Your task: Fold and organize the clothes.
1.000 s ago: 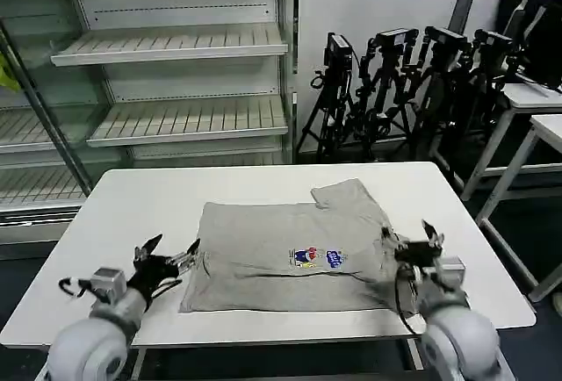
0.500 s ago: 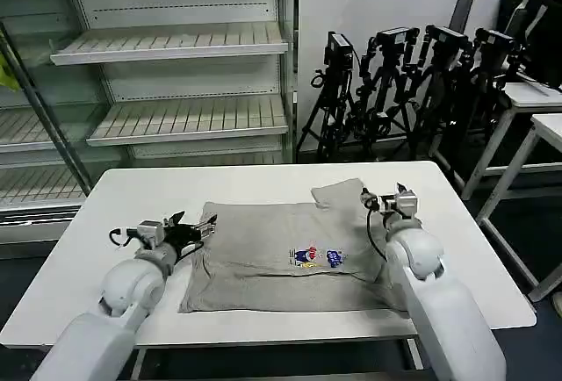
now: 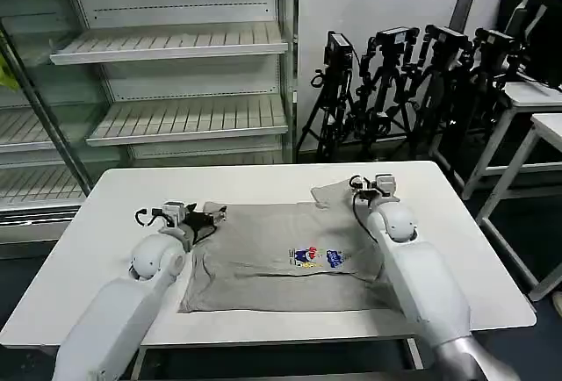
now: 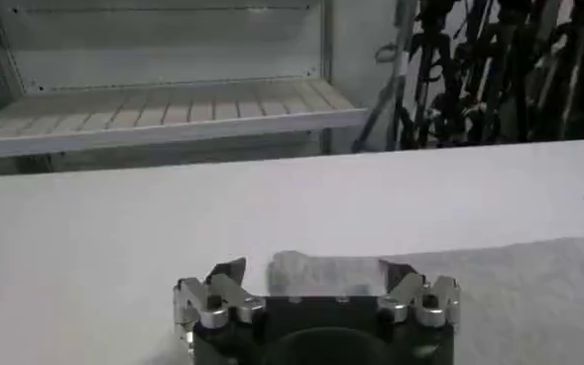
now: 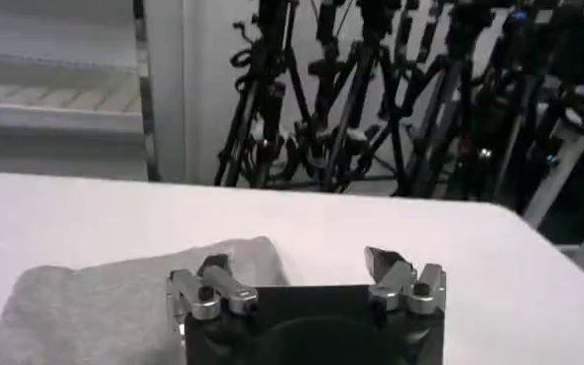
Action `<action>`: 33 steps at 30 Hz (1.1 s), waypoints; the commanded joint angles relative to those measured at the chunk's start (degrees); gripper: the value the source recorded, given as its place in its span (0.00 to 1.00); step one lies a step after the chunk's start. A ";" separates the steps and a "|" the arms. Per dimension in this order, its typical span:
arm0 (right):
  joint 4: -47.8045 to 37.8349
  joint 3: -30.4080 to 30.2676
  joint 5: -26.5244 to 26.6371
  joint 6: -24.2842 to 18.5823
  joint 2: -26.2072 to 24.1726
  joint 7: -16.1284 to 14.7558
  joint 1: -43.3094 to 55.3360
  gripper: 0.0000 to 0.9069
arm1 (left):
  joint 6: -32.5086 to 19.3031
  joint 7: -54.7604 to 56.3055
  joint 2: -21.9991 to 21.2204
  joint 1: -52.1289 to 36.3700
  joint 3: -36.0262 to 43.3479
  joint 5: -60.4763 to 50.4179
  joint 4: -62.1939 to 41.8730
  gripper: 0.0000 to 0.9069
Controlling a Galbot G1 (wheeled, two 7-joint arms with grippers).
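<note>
While the grey T-shirt [image 3: 290, 254] lies flat on the white worktop [image 3: 114, 205], it looks light and limp; left gripper [image 3: 211, 217] and right gripper [image 3: 362, 186], jaws apart, hover at its far corners, sensible hems to pinch.

Bright, even overhead light falls on the white table [image 3: 263, 183]; shadows beneath it are soft. Both wrist views look soft, the tripods [image 5: 391, 89] blurred.
</note>
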State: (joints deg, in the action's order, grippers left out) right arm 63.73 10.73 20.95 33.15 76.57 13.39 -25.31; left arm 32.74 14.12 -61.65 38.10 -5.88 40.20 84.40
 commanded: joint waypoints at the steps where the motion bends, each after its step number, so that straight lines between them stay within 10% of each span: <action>1: -7.48 -1.26 -0.11 0.07 2.03 -1.43 3.07 0.29 | -1.27 -0.34 -1.38 -3.62 1.87 -0.27 -7.24 0.03; 3: -7.41 -1.65 0.00 0.06 2.02 -1.92 2.93 0.00 | -1.26 -0.36 -1.23 -3.29 1.83 -0.24 -6.91 0.02; 19: -5.88 -1.24 6.35 -0.14 1.76 -2.27 1.47 0.00 | -0.63 -0.94 -0.61 -1.51 0.57 3.73 -5.26 0.03; 33: 10.06 0.50 7.22 -10.86 -1.54 -1.30 -4.35 0.00 | -2.12 -1.67 2.15 2.93 -3.89 8.07 4.89 0.03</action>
State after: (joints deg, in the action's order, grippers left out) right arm 65.11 10.39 27.70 27.05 76.16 12.07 -27.26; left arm 31.16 12.56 -60.84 38.55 -7.32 45.24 82.66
